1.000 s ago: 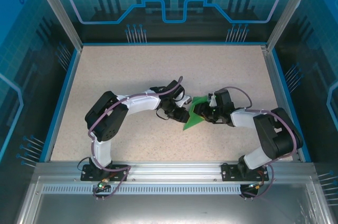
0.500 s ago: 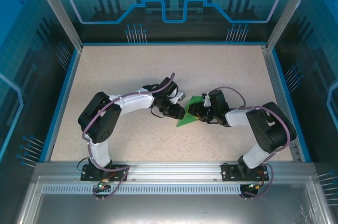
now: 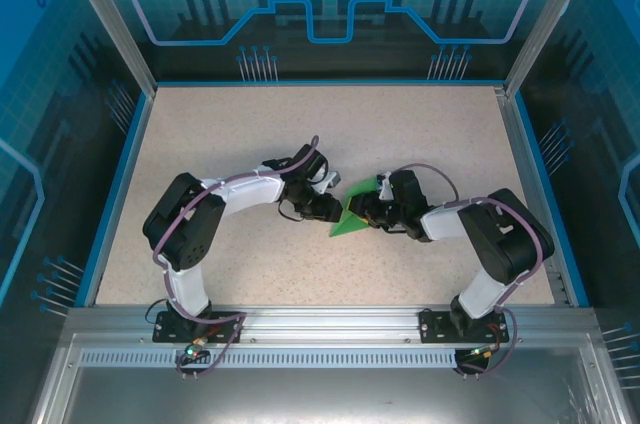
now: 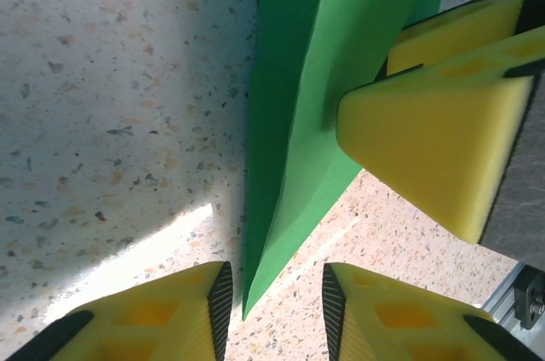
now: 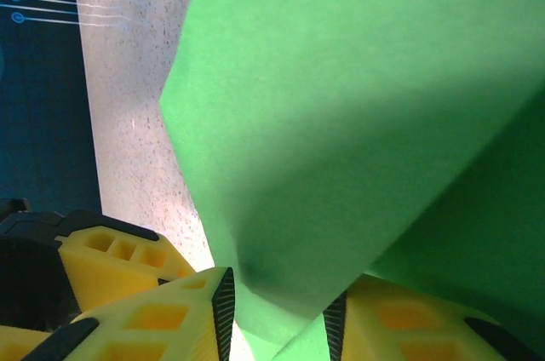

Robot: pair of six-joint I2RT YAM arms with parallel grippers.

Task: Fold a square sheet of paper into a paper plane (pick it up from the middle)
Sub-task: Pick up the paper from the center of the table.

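The top view is bright and evenly lit from above, with short soft shadows on the speckled table [image 3: 220, 134]; in the left wrist view a broad grey shadow covers the table, cut by one bright streak; the folded green paper [image 4: 298, 123] looks crisp there, yet soft, close and darker lower right in the right wrist view

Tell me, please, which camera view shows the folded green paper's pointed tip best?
The left wrist view: the folded green paper tapers to a sharp tip at the left claw. The top external view shows it small, between the left claw and right claw. The right wrist view gives a close, broad green surface.
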